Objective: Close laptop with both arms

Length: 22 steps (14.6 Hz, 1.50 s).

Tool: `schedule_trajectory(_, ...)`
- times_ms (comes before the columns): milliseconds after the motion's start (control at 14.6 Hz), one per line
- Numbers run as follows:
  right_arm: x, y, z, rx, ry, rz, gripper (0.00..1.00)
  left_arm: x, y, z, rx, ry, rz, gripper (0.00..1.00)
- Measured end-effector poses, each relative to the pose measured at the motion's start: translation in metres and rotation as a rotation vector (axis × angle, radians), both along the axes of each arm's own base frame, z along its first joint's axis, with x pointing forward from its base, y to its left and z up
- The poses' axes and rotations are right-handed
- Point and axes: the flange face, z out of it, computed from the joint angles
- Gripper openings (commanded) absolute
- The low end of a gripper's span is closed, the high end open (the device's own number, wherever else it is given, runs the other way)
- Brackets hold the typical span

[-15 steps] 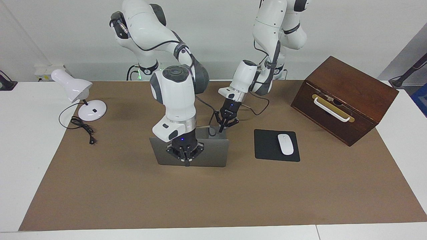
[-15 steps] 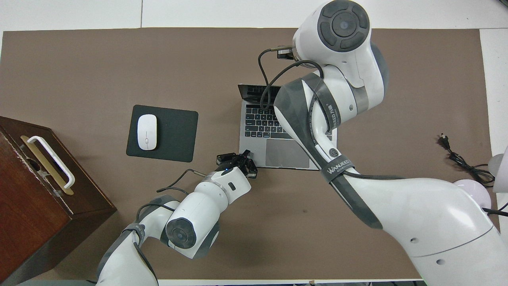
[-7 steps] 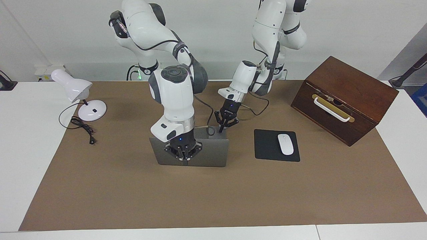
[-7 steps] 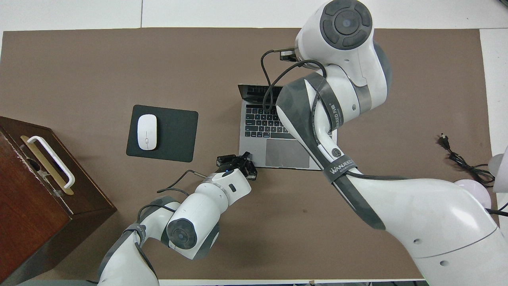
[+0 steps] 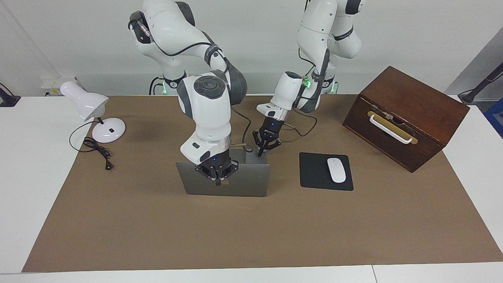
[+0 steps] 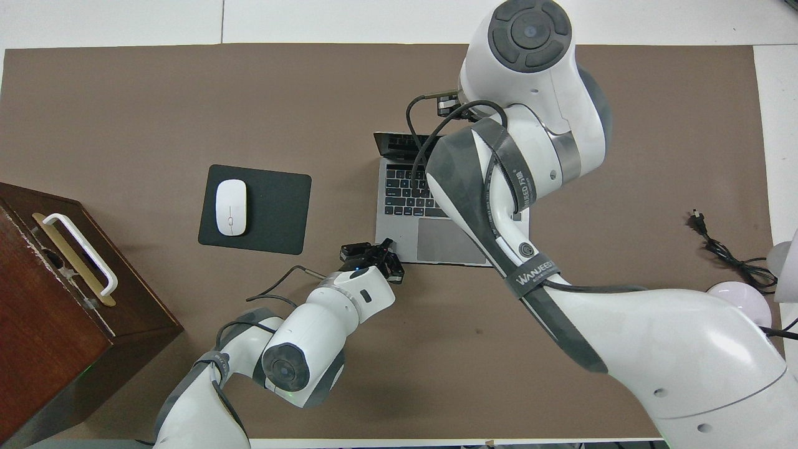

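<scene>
1. The laptop (image 5: 245, 181) stands open near the middle of the table (image 5: 251, 232), its silver lid raised and tilted, its keyboard and trackpad (image 6: 450, 240) toward the robots.
2. The right gripper (image 5: 216, 175) is against the outer face of the lid near its top edge; its fingers (image 5: 217, 181) look drawn together with nothing between them.
3. The left gripper (image 5: 264, 146) sits at the base corner nearest the robots, toward the left arm's end, at about 1 o'clock from the lid in the facing view. Its fingers are spread and point down at that corner; whether they touch it I cannot tell.
4. A black mouse pad (image 5: 318, 173) carrying a white mouse (image 5: 336, 169) lies at 3 o'clock of the laptop in the facing view.
5. A wooden box (image 5: 406, 114) stands at 2 o'clock.
6. A white desk lamp (image 5: 96, 114) and its cord (image 5: 98, 151) are at 10 o'clock.
</scene>
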Motion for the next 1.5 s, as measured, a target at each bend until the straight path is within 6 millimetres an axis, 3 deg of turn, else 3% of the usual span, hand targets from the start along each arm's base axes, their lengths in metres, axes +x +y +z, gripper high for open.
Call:
schedule_trajectory(341,-0.011,0.006,0.001,0.036,0.077,0.021,0.00,0.000,0.000,0.000,0.016,-0.014,-0.025,0.00)
schedule_trajectory(614,-0.014,-0.007,-0.010,0.099,0.153,0.004,0.00,-0.001,0.000,-0.001,0.029,-0.028,-0.047,0.00)
schedule_trajectory(888,-0.024,-0.022,-0.030,0.099,0.216,-0.009,0.00,-0.001,0.000,-0.001,0.038,-0.040,-0.064,0.00)
schedule_trajectory(1502,-0.040,-0.024,-0.087,0.112,0.197,-0.003,0.00,-0.002,0.001,-0.002,0.050,-0.061,-0.087,0.00)
